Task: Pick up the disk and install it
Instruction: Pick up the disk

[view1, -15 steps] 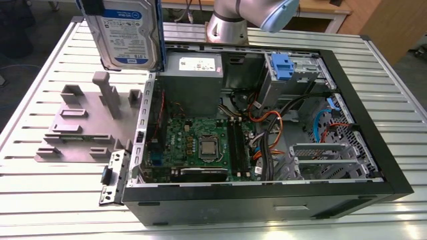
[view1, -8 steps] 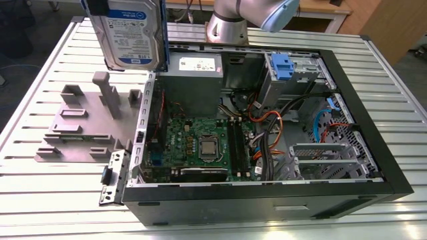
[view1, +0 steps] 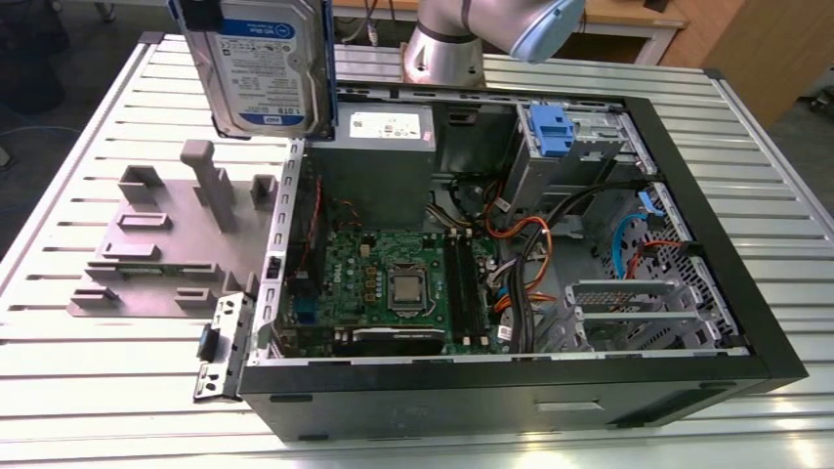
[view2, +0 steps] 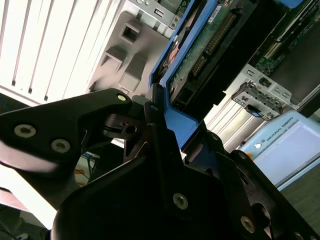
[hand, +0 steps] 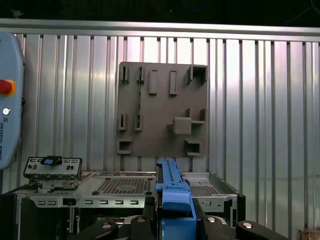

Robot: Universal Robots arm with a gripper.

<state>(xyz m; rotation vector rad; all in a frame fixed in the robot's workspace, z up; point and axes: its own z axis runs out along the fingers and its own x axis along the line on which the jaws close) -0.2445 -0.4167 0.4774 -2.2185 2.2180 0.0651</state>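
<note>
The disk (view1: 261, 68), a silver drive with a white-and-blue label and blue rail, hangs upright in the air at the exterior view's upper left. It is above the gap between the grey slotted stand (view1: 156, 244) and the open computer case (view1: 729, 293). In both wrist views my gripper (hand: 174, 222) (view2: 167, 132) is shut on the disk's blue rail (hand: 172, 187) (view2: 182, 125), with a black finger on each side. The case's drive bay with a blue bracket (view1: 548, 132) lies at the far side of the case.
The case lies open on a slatted metal table (view1: 104, 391), showing the motherboard (view1: 391, 283), cables and a grey power-supply box (view1: 378, 137). The arm's base (view1: 450, 49) stands behind the case. A teach pendant (hand: 10, 100) lies on the table.
</note>
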